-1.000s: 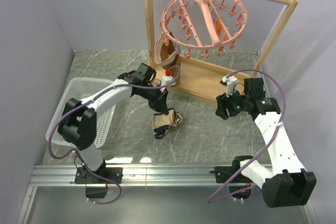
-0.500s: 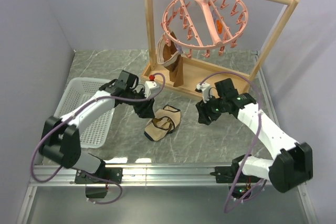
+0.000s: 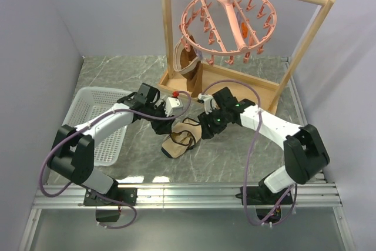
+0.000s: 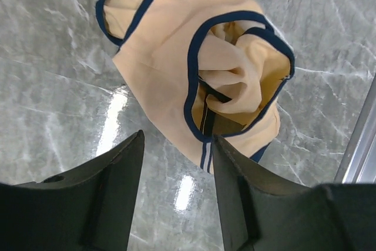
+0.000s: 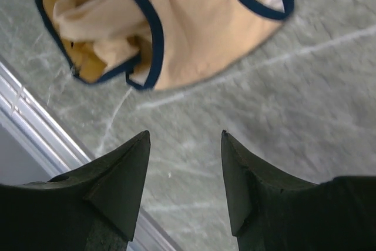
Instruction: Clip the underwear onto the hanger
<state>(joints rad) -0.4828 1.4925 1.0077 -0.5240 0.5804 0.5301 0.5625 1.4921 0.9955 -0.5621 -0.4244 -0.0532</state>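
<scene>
The tan underwear (image 3: 181,138) with dark trim lies crumpled on the marble table between my two grippers. It also shows in the left wrist view (image 4: 170,45) and in the right wrist view (image 5: 194,33). My left gripper (image 3: 165,126) is open at its left edge; in the left wrist view (image 4: 176,139) one fingertip (image 4: 226,157) sits at the hem. My right gripper (image 3: 205,131) is open and empty at its right edge, and in the right wrist view (image 5: 185,136) it is just short of the cloth. The pink round hanger (image 3: 229,19) hangs from the rack's top bar.
A wooden rack frame (image 3: 167,27) with a boxed base (image 3: 247,89) stands behind the arms. A darker brown garment (image 3: 187,60) hangs clipped at the hanger's left side. A white basket (image 3: 88,116) sits at the left. A metal rail (image 3: 188,192) runs along the near edge.
My left gripper let go of the underwear, drew back, then came to its left edge again. My right arm swung left to the underwear's right edge.
</scene>
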